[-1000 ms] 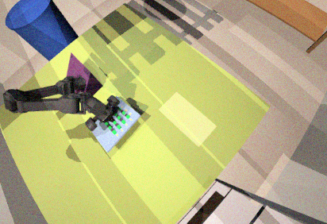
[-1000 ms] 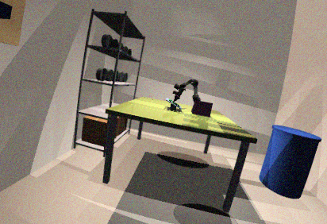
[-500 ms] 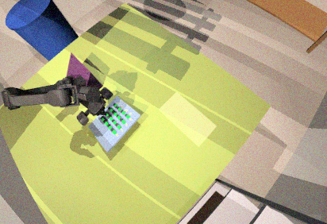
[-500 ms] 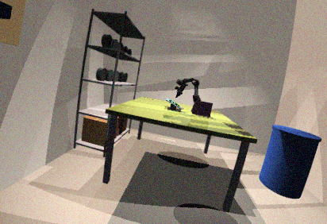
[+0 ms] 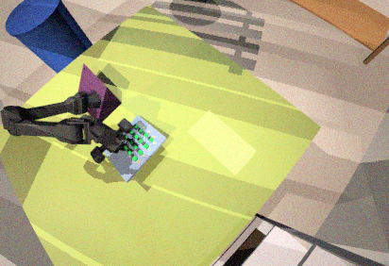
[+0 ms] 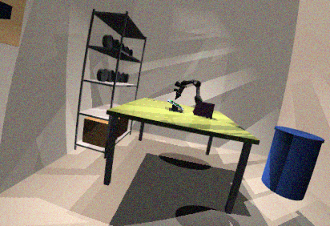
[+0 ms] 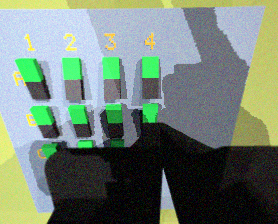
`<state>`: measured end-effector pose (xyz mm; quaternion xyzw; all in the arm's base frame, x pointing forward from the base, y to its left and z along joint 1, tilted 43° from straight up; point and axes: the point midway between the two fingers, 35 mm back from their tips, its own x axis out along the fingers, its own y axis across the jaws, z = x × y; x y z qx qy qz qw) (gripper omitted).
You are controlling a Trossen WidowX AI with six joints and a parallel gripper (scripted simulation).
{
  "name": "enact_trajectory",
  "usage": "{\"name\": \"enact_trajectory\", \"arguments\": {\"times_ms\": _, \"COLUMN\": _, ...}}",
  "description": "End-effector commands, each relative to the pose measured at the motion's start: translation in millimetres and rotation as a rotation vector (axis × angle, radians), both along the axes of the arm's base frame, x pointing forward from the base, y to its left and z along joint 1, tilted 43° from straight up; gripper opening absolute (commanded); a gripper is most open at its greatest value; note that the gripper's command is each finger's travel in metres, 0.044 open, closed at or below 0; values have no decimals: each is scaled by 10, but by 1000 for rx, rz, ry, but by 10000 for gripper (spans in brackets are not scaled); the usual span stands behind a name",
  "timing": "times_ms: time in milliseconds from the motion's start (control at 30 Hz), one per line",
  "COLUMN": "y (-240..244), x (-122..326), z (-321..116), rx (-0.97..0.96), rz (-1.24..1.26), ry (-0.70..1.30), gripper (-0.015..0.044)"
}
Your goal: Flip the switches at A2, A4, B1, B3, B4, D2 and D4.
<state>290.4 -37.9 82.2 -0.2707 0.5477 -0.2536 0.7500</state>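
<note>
The pale blue switch panel (image 5: 125, 169) (image 7: 50, 25) lies under my gripper (image 7: 156, 128) (image 6: 176, 97), which is shut and empty. In the wrist view the fingertips cover the near half of switch B4 (image 7: 150, 111); I cannot tell whether they touch it. Switches A2 (image 7: 72, 79), A3 (image 7: 112, 79) and A4 (image 7: 150, 77) show green far halves and brown near halves. A1 (image 7: 31, 72), B1 (image 7: 44, 121), B2 (image 7: 79, 121) and B3 (image 7: 114, 120) show darker near halves. Raised ends are hard to tell. Row C is mostly hidden by the gripper and row D is fully hidden in the wrist view.
A purple upright block (image 5: 89, 84) (image 6: 203, 110) stands on the yellow-green table (image 5: 189, 219) (image 6: 136, 107) beside the arm. A blue bin (image 5: 35, 13) (image 6: 292, 162) stands off the table. A shelf rack (image 6: 120, 22) stands behind it.
</note>
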Motion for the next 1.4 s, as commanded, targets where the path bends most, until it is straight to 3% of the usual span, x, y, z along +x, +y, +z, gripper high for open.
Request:
{"name": "enact_trajectory", "arguments": {"times_ms": 0, "y": -11, "x": 4, "z": -43, "rx": 2, "rz": 6, "ry": 12, "gripper": 0}}
{"name": "enact_trajectory", "arguments": {"times_ms": 1367, "y": -174, "x": 74, "z": -205, "rx": 1, "rz": 6, "ry": 11, "gripper": 0}}
